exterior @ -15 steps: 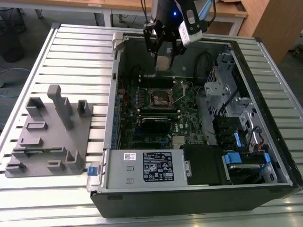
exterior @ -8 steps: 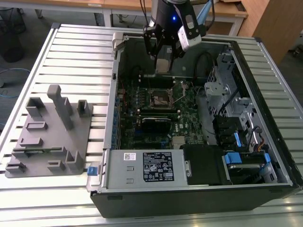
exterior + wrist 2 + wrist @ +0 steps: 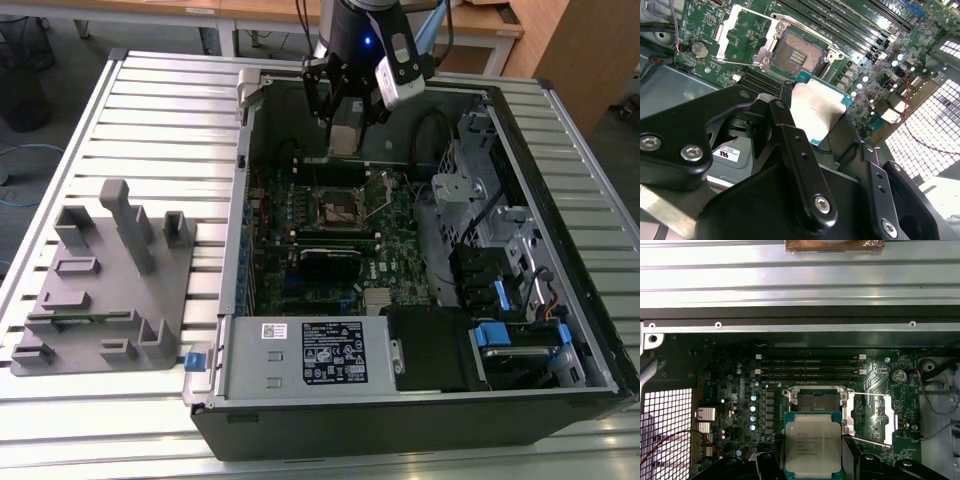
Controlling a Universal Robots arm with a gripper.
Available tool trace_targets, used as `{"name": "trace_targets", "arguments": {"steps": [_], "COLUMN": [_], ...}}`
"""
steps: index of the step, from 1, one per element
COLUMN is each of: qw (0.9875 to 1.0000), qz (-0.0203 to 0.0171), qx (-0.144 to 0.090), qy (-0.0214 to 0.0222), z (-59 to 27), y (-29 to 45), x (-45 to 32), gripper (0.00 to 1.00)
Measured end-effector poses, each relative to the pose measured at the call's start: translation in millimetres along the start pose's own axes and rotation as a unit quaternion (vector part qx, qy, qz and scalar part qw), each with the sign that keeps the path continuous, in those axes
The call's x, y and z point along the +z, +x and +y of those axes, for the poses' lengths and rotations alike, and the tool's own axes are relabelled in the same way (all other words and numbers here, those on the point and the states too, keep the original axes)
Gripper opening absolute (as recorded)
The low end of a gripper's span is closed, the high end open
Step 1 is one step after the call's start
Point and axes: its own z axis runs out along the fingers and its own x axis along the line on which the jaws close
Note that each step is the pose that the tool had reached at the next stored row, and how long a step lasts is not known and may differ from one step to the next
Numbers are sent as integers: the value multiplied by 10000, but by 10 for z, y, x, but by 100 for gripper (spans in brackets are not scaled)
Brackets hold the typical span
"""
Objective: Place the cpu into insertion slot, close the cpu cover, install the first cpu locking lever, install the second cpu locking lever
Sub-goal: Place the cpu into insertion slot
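Beneath the claw [image 3: 343,133], which grasps the cpu [image 3: 812,447], the insertion slot [image 3: 818,401] lies bare, the cpu cover [image 3: 851,417] swung aside; placing is in hand, and seating likely calls for square alignment.

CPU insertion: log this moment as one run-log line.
jaws: shut on cpu | insertion slot: empty | cpu cover: open, lying beside the slot | cpu: not yet seated

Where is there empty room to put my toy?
The ribbed table is bare between the grey holder and its far edge, and in front of the case. Inside the case is crowded: circuit board, cables, the tool gripping the cpu.
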Motion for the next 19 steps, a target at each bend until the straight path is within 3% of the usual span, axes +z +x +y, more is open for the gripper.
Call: {"name": "trace_targets", "arguments": {"steps": [5, 12, 19], "qw": [10000, 10000, 10000], "qz": [-1, -1, -1], "qx": [0, 0, 0], "qy": [-3, 0, 0], "z": [0, -8, -12], "y": [0, -2, -3], "x": [8, 96, 135], "gripper": [54, 54, 54]}}
